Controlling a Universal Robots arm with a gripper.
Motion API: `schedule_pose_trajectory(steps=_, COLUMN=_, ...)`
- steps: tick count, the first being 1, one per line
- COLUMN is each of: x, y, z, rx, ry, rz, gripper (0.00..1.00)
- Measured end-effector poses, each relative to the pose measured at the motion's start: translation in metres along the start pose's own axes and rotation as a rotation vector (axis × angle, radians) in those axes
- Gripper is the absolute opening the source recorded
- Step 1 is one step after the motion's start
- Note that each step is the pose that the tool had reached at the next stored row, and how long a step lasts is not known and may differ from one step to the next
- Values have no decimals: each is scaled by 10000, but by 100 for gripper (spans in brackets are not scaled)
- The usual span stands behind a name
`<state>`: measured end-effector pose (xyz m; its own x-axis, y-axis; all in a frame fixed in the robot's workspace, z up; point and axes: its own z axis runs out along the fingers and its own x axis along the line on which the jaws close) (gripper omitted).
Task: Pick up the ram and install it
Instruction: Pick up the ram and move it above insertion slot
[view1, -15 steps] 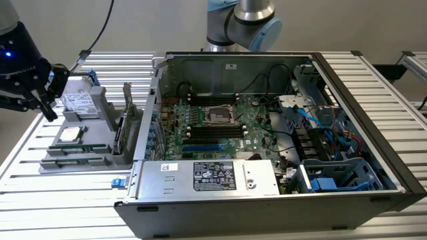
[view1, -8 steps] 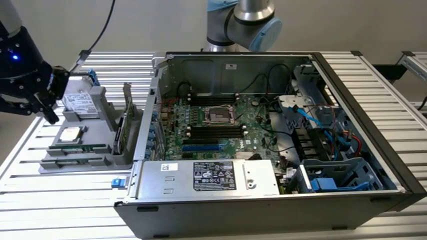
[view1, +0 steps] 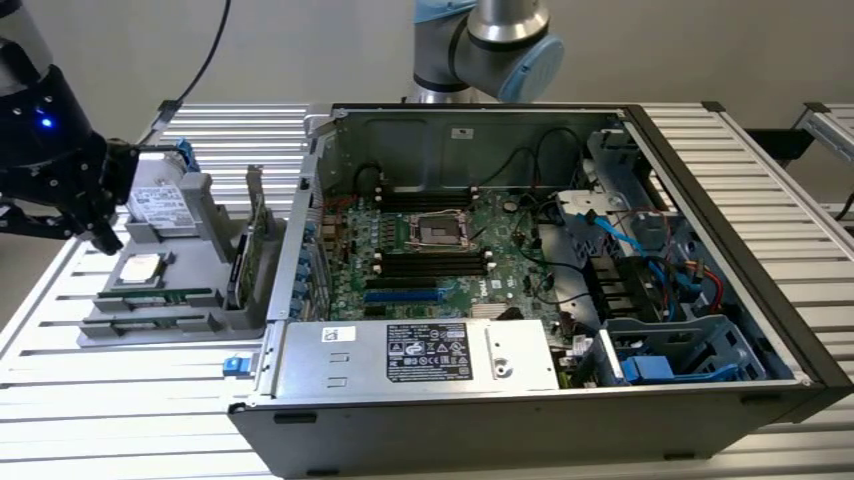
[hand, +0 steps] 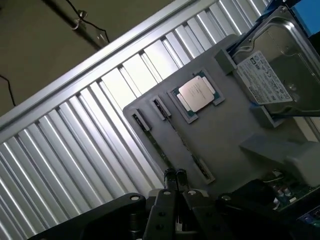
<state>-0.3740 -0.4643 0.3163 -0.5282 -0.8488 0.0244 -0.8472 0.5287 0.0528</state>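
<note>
The ram (view1: 158, 297) is a thin green stick lying in a slot of the grey parts tray (view1: 200, 322), at the exterior view's left of the open computer case (view1: 534, 400). In the wrist view the ram (hand: 181, 140) shows edge-on as a thin line between two end clips. My gripper (view1: 96, 232) hangs above the tray. In the wrist view the gripper (hand: 175, 175) is shut with nothing in it, its tips hovering over the near end of the ram slots.
The tray also holds a square silver processor (hand: 196, 92), a hard drive (hand: 272, 70) and an upright green expansion card (view1: 250, 255). Inside the case, the motherboard (view1: 441, 240) has black memory slots (view1: 427, 263) beside the processor socket. A power supply (view1: 414, 352) sits at the case front.
</note>
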Motion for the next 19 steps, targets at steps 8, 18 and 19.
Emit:
schedule_pose_trajectory(steps=8, x=-2, y=-4, z=90, rx=48, ry=69, rz=-1462, gripper=10)
schedule_pose_trajectory(steps=18, x=-5, y=-10, z=198, rx=106, ry=156, rz=-3274, gripper=10)
schedule_pose_trajectory(steps=19, x=-5, y=-11, z=208, rx=113, ry=165, rz=-3460, gripper=10)
